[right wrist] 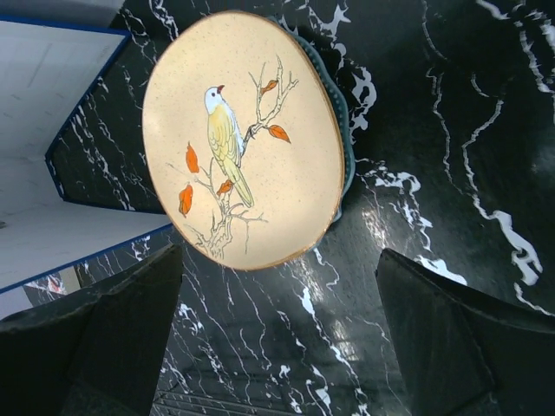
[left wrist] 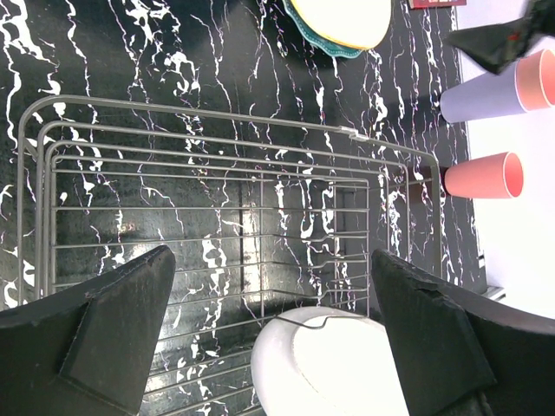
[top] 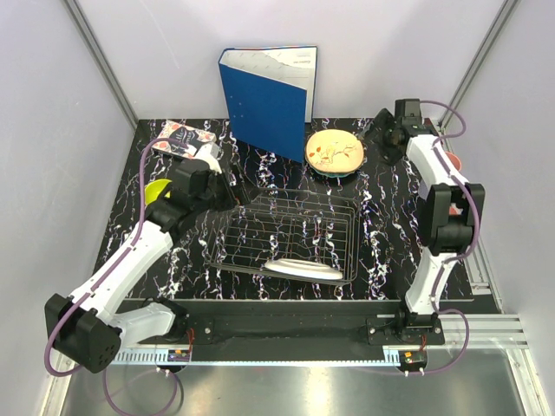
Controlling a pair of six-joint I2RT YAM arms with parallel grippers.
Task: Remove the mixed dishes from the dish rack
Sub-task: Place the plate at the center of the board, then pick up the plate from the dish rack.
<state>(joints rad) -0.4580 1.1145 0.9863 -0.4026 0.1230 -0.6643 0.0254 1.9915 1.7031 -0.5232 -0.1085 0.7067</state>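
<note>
- the wire dish rack sits in the middle of the counter; the only dish seen in it is a white plate, lying low at the near end
- the left gripper hovers by the rack's far-left corner, spread wide and holding nothing; its camera looks down at the white plate, so it seems lined up for that pick
- the right gripper hangs over the cream plate, also spread and empty; that plate lies on a teal plate, probably stacked to save room beside the blue binder
- a lavender cup, a pink cup and a second pink cup are grouped at the counter's right edge, well apart from the rack
- a yellow-green bowl rests at the left, near a small book
- judging by this, unloading is nearly done; the plate's thin rim among the wires will likely need a careful pinch
</note>
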